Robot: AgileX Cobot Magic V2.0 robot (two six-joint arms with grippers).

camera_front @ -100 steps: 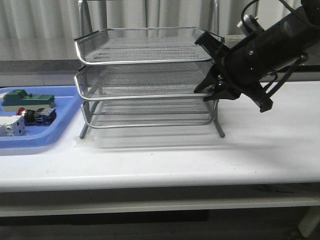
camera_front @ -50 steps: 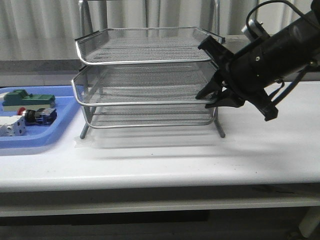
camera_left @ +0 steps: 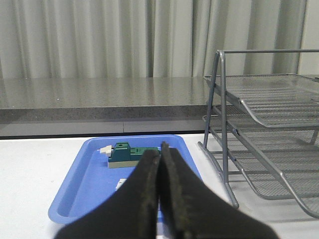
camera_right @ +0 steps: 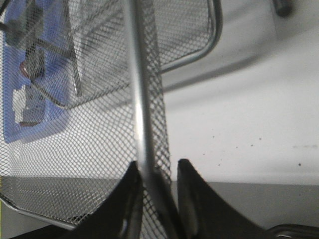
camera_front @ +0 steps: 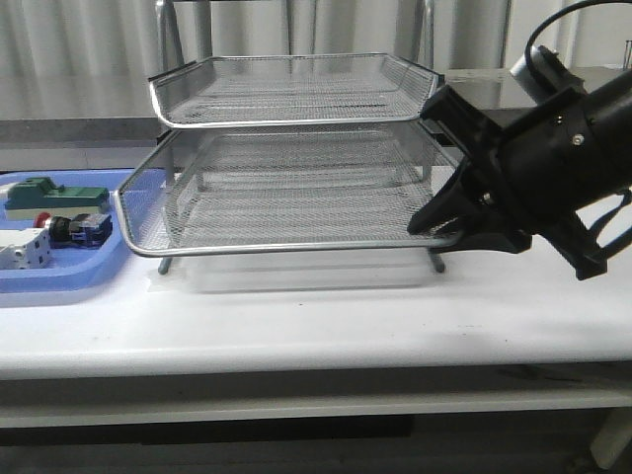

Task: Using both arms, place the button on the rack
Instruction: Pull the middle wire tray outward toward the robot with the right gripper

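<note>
Front view shows the rack (camera_front: 286,158) standing on the white bench (camera_front: 326,316), its middle tray (camera_front: 281,212) slid forward past the top tier. The right gripper (camera_front: 434,225) is clamped on that tray's front right corner; in the right wrist view its fingers (camera_right: 127,199) sit on either side of the chrome rim (camera_right: 139,99) and mesh wall. The button (camera_front: 67,228) lies in the blue tray (camera_front: 118,262) to the left of the rack, just beside the green block (camera_front: 54,195) and the white block (camera_front: 25,249), with its red cap toward the white block. Left wrist view shows the left gripper (camera_left: 160,162) pressed closed on nothing, above the blue tray, well apart from the rack.
</note>
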